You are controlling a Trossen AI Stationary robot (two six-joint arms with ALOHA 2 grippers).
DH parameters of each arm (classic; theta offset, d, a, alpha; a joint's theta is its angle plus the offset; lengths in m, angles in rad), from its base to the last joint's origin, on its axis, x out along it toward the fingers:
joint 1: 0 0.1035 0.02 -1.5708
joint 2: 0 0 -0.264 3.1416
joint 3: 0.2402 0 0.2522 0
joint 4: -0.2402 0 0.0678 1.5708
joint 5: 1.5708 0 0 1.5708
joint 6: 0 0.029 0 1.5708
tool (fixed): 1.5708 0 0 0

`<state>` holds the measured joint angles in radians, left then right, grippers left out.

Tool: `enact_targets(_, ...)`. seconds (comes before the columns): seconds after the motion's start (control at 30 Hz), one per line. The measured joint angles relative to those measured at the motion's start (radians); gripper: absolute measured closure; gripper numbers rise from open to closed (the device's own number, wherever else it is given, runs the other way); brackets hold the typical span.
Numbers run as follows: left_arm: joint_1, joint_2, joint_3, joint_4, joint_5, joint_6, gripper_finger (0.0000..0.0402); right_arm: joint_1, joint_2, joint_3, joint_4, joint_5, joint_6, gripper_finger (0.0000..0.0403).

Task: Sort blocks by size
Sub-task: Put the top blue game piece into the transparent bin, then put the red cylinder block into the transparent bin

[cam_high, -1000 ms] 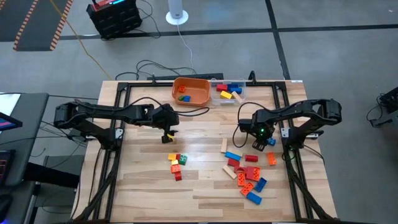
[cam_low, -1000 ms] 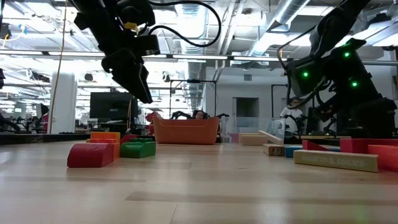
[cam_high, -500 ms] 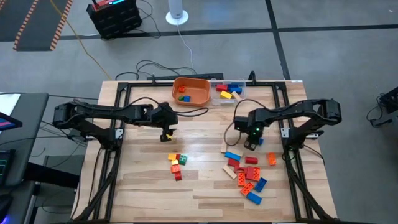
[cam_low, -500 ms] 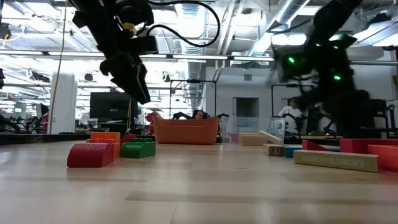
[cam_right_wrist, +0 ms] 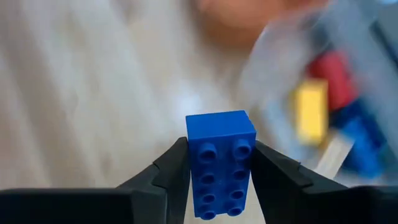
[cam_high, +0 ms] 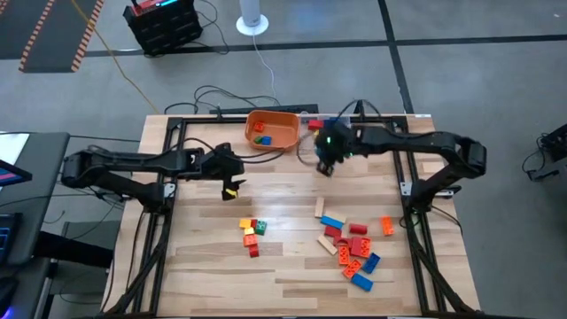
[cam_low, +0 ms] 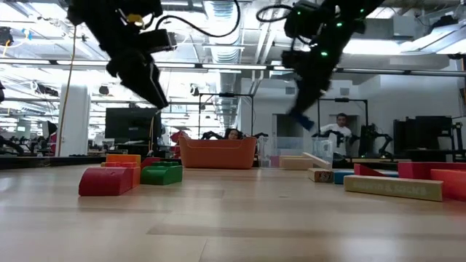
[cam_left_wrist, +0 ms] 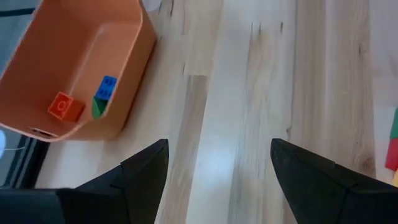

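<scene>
— Right end effector (cam_right_wrist: 214,163): what has it got?
— Its fingers are clamped on the long sides of a blue block (cam_right_wrist: 221,163), a two-by-four brick. The long axis runs straight out between the fingers, studs facing the wrist camera. It hangs in the air near the far edge of the surface (cam_high: 283,275), just beside the clear bin (cam_high: 330,129) and right of the orange bowl (cam_high: 272,129).
— And the left end effector (cam_left_wrist: 217,163)?
— Spread wide with nothing between the fingers, above the surface near the bowl's front-left corner.
— The other blocks?
— Three small ones sit in the bowl, a few in the bin. A small cluster (cam_high: 252,232) lies left of centre near the front; a bigger scatter (cam_high: 353,244) lies towards the front right, long ones pointing every way.
</scene>
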<state>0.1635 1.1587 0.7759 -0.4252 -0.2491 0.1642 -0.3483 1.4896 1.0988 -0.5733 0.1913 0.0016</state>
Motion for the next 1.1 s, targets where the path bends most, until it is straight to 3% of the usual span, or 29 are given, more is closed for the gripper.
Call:
enact_targets(0.13, 0.000, -0.022, -0.056, 0.048, 0.002, -0.002, 0.0127, -0.089, 0.036, 0.034, 0.114, -0.009, -0.065, 0.0228)
enact_targets(0.4, 0.000, -0.098, -0.074, 0.070, 0.003, -0.008, 0.0127, -0.211, 0.237, 0.205, 0.133, -0.041, -0.157, 0.0228)
enact_targets(0.73, 0.000, -0.162, -0.075, 0.005, 0.004, -0.078, 0.0127, -0.307, 0.467, 0.429, -0.135, -0.041, -0.195, 0.0201)
enact_targets(0.93, 0.000, -0.159, -0.075, 0.029, 0.004, -0.065, 0.0127, -0.286, 0.417, 0.449, -0.197, -0.040, -0.212, 0.0171)
enact_targets(1.1, -0.002, -0.159, -0.075, 0.029, 0.004, -0.078, 0.0127, -0.170, 0.297, 0.442, -0.256, -0.044, -0.205, 0.0169)
